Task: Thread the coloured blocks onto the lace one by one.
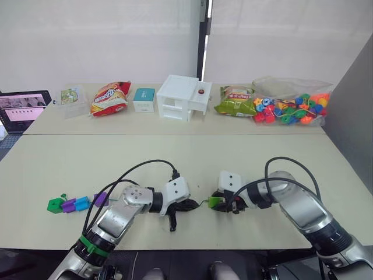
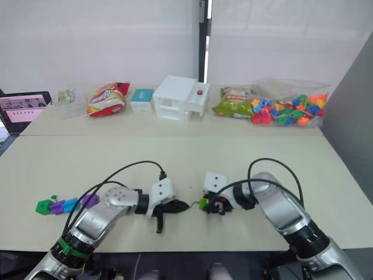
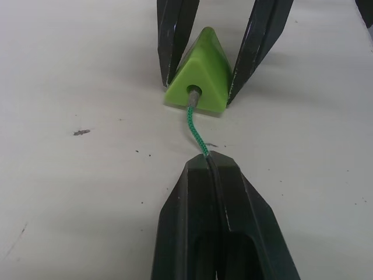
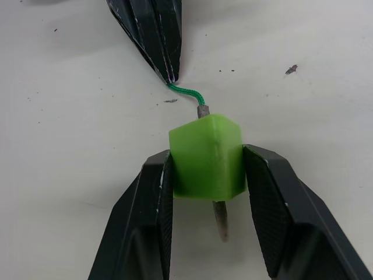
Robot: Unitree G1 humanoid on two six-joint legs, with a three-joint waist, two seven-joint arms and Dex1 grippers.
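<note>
Both grippers near table's (image 1: 192, 169) front edge: left gripper (image 3: 207, 158) fingers pinching lace (image 3: 195, 128), right gripper (image 4: 207, 169) fingers clamping light green block (image 4: 207, 154).

We see two silver-grey metal arms with white boxy wrist housings, each ending in a gripper of two tapered black fingers: left gripper (image 1: 185, 205), right gripper (image 1: 218, 203). Thick black cables loop over both forearms. The arm at lower left wears a green band.
</note>
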